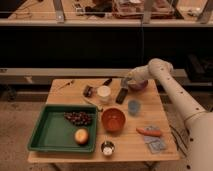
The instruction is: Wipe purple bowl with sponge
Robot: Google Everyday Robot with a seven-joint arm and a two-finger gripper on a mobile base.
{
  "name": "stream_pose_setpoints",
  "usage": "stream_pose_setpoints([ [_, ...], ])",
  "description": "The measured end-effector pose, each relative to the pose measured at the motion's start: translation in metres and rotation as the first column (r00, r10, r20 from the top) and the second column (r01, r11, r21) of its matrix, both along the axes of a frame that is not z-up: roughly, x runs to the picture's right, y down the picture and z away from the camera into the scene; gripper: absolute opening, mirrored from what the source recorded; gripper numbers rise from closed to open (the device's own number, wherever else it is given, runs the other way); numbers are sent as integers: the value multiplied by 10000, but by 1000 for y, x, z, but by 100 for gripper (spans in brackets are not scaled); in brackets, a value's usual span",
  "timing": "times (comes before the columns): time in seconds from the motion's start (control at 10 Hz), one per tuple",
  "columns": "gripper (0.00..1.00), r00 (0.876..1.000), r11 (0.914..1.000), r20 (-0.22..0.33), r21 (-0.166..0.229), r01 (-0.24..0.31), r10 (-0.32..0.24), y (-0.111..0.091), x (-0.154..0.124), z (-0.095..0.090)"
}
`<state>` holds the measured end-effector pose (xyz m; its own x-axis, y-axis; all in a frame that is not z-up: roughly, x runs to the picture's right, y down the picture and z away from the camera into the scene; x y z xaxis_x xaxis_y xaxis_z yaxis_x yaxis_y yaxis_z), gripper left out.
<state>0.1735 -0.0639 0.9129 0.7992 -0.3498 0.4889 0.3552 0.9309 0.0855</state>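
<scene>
Gripper (128,80) hovers at the purple bowl's (138,85) left rim (jaws' state: cannot tell). Pressing hard could skid the bowl along the bench (165,117).

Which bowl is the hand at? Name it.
The purple bowl, at the table's far right corner. The hand sits at its left rim; the orange bowl and metal bowl lie nearer the front.

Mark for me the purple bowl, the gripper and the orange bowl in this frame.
purple bowl (139,85), camera view, on its visible right rim beside the gripper.
gripper (128,82), camera view, on its tip at the bowl's left edge.
orange bowl (113,120), camera view, on its inner hollow.
</scene>
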Motion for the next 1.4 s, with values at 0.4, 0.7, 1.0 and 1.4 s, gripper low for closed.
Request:
stream_pose_setpoints([
  [0.4,0,9982,9991,-433,-47,-420,417,21,62,-20],
  [0.7,0,9922,9963,-902,72,-854,857,20,89,-19],
  [1.0,0,9918,9956,-934,419,-839,875,-15,78,-6],
  [1.4,0,9963,9979,-620,291,-581,598,-37,35,24],
])
